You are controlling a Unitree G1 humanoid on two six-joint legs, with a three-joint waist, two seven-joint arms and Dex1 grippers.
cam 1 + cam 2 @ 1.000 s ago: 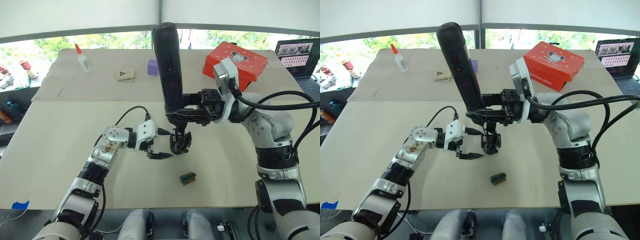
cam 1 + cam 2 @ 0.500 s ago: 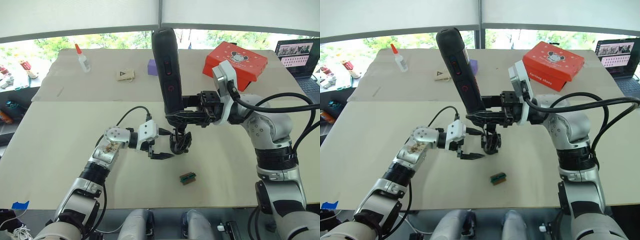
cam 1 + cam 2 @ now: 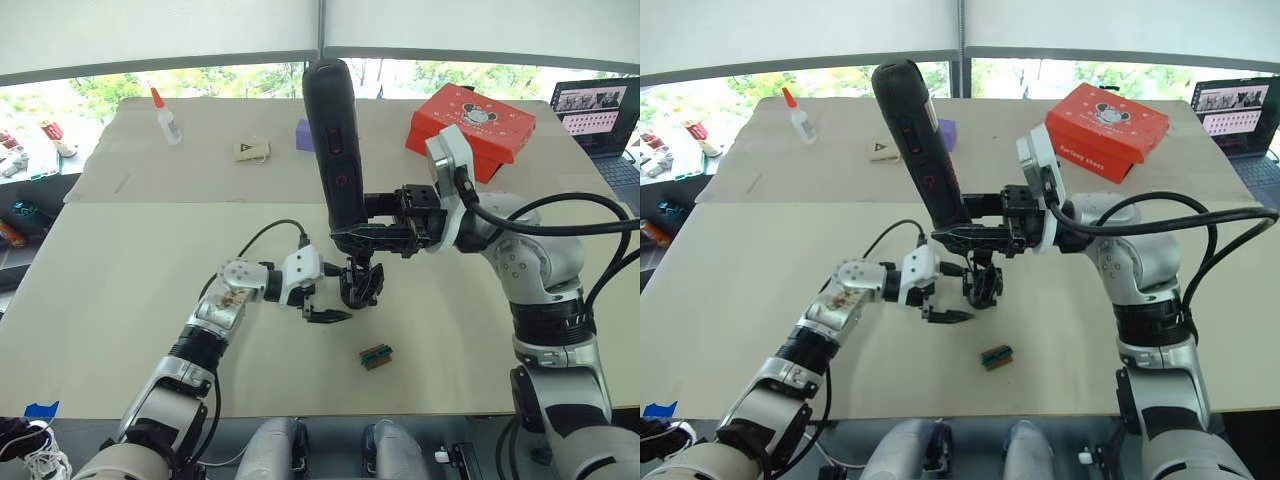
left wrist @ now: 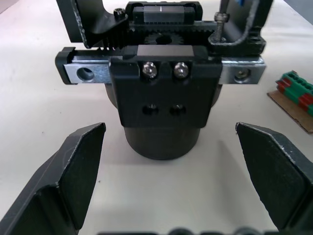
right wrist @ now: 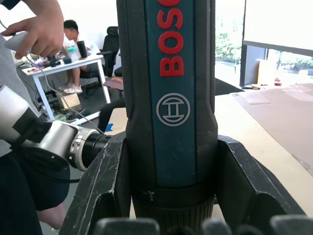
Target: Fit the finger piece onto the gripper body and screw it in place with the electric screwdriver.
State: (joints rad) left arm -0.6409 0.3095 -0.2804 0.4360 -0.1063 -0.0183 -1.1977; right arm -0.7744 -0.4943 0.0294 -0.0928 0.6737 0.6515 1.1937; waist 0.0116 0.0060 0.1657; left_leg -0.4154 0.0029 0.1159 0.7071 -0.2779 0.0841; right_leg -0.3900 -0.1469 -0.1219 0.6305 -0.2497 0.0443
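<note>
**Screwdriver upright above the gripper body, left gripper beside it**

Beige table (image 3: 120,260) fills the middle of the head views. At centre frame, the compact black gripper body with its round base (image 3: 360,283) stands upright. Directly above it, the right gripper (image 3: 375,232) is clamped around the thick matte-black electric screwdriver (image 3: 333,130), long axis near vertical, bit end pointing down. The left gripper (image 3: 322,310), fingers spread wide and empty, sits just left of the body, facing it.
</note>
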